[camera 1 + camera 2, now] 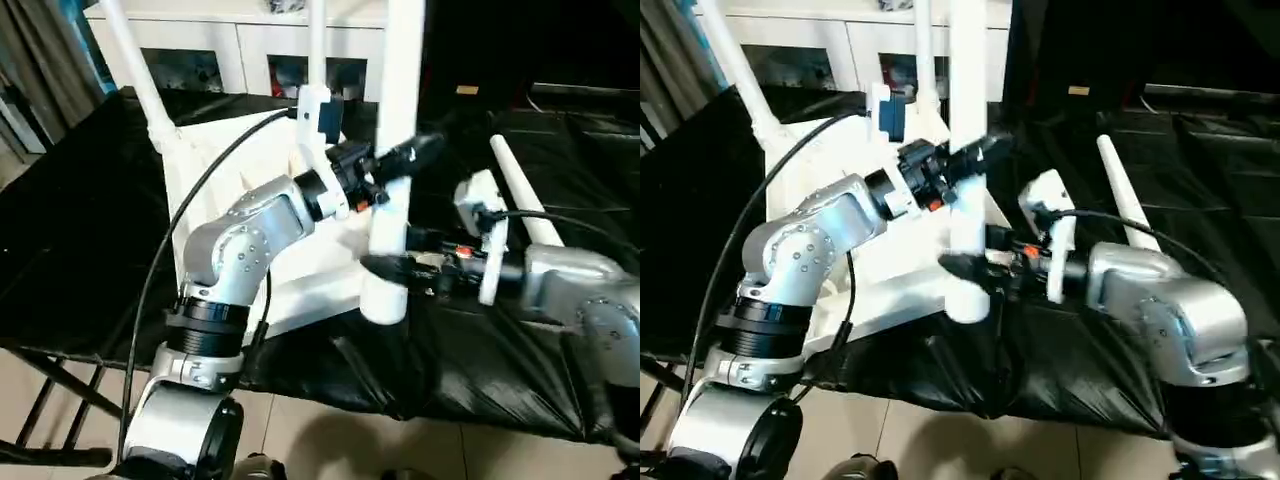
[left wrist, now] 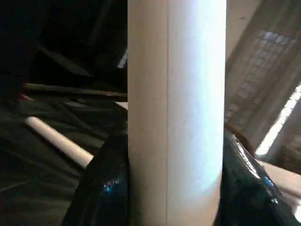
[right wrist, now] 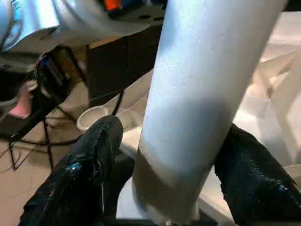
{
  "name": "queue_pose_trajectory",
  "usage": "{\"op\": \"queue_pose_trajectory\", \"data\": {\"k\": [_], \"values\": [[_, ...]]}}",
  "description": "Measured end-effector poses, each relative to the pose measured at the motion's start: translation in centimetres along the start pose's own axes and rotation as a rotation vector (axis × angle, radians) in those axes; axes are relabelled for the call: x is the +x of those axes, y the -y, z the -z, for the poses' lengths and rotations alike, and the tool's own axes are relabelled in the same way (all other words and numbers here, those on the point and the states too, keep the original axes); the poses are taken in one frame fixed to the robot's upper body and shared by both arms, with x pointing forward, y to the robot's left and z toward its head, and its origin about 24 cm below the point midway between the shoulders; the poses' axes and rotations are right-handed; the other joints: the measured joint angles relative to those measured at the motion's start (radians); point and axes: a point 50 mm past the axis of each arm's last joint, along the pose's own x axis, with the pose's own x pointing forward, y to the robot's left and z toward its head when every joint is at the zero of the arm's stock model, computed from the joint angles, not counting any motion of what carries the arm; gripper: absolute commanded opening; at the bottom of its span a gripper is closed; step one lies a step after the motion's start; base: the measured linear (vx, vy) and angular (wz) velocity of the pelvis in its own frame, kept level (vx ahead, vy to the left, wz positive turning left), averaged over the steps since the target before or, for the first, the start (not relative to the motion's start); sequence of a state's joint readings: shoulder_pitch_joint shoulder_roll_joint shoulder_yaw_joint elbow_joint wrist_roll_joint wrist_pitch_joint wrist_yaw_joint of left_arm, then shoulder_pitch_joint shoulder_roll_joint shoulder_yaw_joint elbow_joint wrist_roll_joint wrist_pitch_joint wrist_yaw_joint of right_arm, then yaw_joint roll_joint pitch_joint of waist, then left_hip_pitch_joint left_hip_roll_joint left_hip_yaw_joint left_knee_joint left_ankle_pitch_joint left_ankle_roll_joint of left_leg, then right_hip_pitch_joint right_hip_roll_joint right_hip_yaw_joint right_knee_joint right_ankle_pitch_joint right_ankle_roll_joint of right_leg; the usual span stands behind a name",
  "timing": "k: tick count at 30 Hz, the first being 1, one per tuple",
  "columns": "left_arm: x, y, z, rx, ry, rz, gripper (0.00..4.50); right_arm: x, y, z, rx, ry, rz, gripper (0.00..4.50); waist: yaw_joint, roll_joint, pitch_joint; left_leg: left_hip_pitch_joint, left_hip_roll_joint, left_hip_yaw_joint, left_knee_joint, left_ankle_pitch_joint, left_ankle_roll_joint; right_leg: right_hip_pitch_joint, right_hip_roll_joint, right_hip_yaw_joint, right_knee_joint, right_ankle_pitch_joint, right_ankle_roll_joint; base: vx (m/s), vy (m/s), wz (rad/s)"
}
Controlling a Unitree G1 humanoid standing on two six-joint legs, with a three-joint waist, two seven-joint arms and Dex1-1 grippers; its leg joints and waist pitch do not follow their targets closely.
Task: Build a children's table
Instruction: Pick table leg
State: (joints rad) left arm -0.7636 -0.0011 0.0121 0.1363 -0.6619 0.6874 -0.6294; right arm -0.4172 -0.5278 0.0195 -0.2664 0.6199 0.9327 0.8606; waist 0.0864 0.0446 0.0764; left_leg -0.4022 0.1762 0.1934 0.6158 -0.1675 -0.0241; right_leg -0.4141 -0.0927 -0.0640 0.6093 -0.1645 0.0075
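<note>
Black crinkled plastic sheet (image 1: 520, 360) covers work table; white cabinet with glass doors (image 1: 240, 60) behind, pale tiled floor (image 1: 330, 440) below. You see white plastic tabletop, ribbed underside up (image 1: 300, 285), lying on sheet, thin legs rising from far sockets. Your left gripper (image 1: 400, 160) grasps upright white tubular leg (image 1: 398, 120) high up, black fingers (image 2: 106, 183) pressed on both sides. Your right gripper (image 1: 395, 268) clasps same leg near its base at near corner socket, fingers (image 3: 89, 169) snug against tube. Spare white tubular leg (image 1: 525, 195) lies loose on sheet, right of tabletop.

No readable text, label or number anywhere (arms included).
</note>
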Motion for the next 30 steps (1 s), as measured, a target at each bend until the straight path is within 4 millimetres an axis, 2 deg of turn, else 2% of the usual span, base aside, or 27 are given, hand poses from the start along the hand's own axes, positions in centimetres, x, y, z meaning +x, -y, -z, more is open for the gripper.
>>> {"op": "queue_pose_trajectory", "data": {"k": [9, 11, 13, 15, 20, 24, 30], "values": [[0.36, 0.77, -0.08, -0.047, -0.009, 0.094, 1.81, 0.35, -0.13, 0.06, 0.018, -0.014, -0.076, 3.22, 0.001, 0.000, 0.000, 0.000, 0.000, 0.000, 0.000, 0.000, 0.000, 0.000, 0.000, 0.000, 0.000, 0.000, 0.000, 0.000, 0.000, 0.00], [0.31, 0.83, -0.02, -0.042, -0.020, 0.110, 1.81, 0.34, -0.11, 0.20, 0.023, -0.022, -0.086, 2.93, 0.001, 0.000, 0.000, 0.000, 0.000, 0.000, 0.000, 0.000, 0.000, 0.000, 0.000, 0.000, 0.000, 0.000, 0.000, 0.000, 0.000, 0.00], [0.28, 0.88, 0.02, -0.042, -0.026, 0.122, 1.81, 0.27, -0.10, 0.19, 0.022, -0.025, -0.088, 2.86, 0.001, 0.000, 0.000, 0.000, 0.000, 0.000, 0.000, 0.000, 0.000, 0.000, 0.000, 0.000, 0.000, 0.000, 0.000, 0.000, 0.000, 0.00], [0.19, 0.86, 0.02, -0.039, -0.033, 0.128, 1.81, 0.21, -0.11, 0.19, 0.021, -0.027, -0.094, 2.54, 0.001, 0.000, 0.000, 0.000, 0.000, 0.000, 0.000, 0.000, 0.000, 0.000, 0.000, 0.000, 0.000, 0.000, 0.000, 0.000, 0.000, 0.00], [0.06, 0.86, 0.05, -0.034, -0.046, 0.139, 1.81, -0.05, -0.06, 0.22, 0.020, -0.038, -0.103, 2.15, 0.002, 0.000, 0.000, 0.000, 0.000, 0.000, 0.000, 0.000, 0.000, 0.000, 0.000, 0.000, 0.000, 0.000, -0.001, 0.000, 0.000, 0.00], [0.04, 0.88, 0.07, -0.031, -0.051, 0.147, 1.81, -0.14, 0.05, 0.32, 0.028, -0.041, -0.105, 1.97, 0.002, 0.000, 0.000, 0.000, 0.000, 0.000, 0.000, 0.000, 0.000, 0.000, 0.000, 0.000, 0.000, 0.001, -0.001, 0.000, 0.000, 0.00], [0.04, 0.91, 0.10, -0.029, -0.055, 0.152, 1.80, -0.16, 0.05, 0.44, 0.034, -0.039, -0.107, 1.93, 0.002, 0.000, 0.000, 0.000, 0.000, 0.000, 0.000, 0.000, 0.000, 0.000, 0.000, 0.000, 0.000, 0.003, -0.004, 0.000, 0.000, 0.00]]}}
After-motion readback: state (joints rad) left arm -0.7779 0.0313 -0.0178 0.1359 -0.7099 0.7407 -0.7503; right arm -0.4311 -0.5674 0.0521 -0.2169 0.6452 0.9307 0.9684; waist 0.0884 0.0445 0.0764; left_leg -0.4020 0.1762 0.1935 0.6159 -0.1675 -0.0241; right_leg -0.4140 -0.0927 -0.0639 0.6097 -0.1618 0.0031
